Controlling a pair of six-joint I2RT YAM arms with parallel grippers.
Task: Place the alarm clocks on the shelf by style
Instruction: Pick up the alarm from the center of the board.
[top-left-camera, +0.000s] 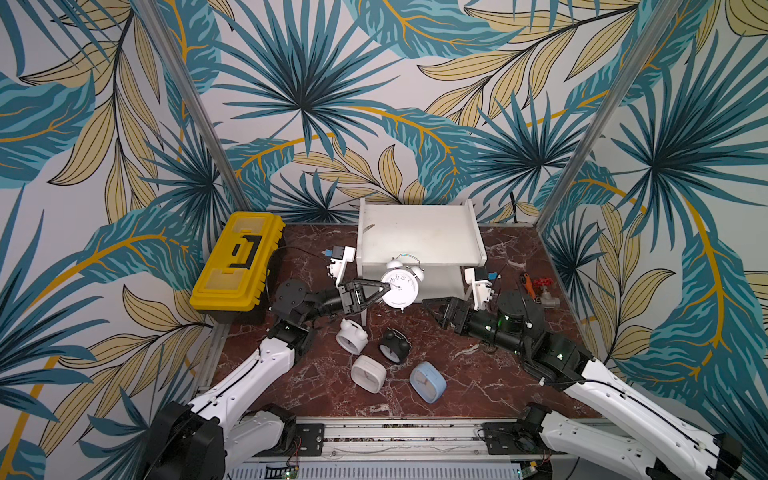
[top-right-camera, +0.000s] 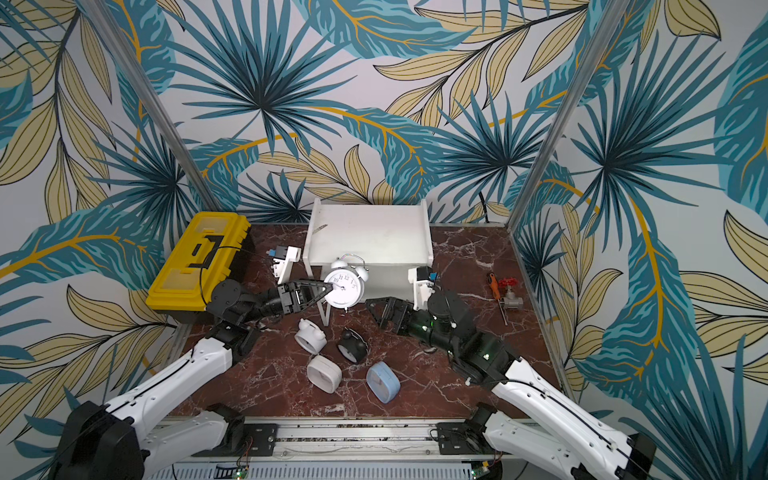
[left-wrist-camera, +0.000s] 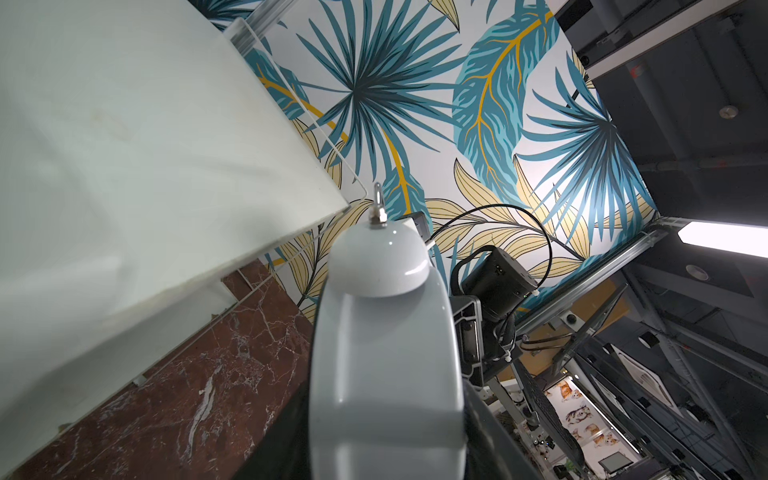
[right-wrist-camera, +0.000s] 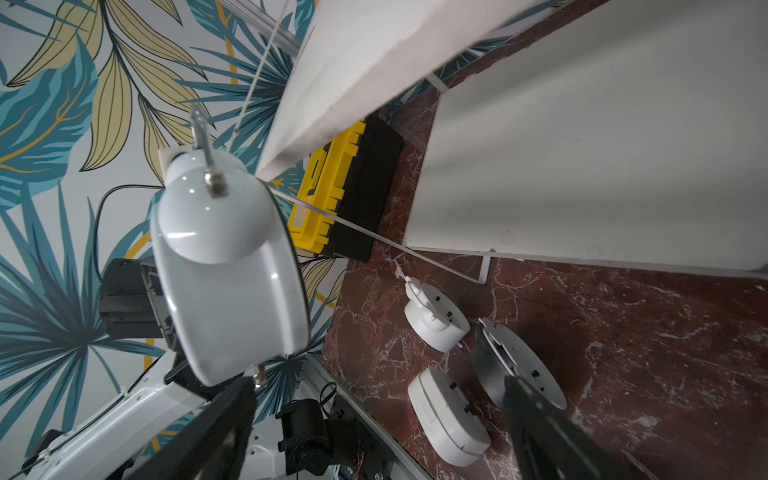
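My left claw (top-left-camera: 384, 291) grips the white round twin-bell alarm clock (top-left-camera: 401, 287) in the air, just in front of the white 2-tier shelf (top-left-camera: 419, 232). My right claw (top-left-camera: 433, 313) stands wide and empty beside it.

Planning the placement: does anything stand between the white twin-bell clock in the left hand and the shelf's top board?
Nothing visible does. The left hand holds the white twin-bell clock in front of the shelf; its top board is bare there, with no visible front lip. The right hand is open, off to the side.
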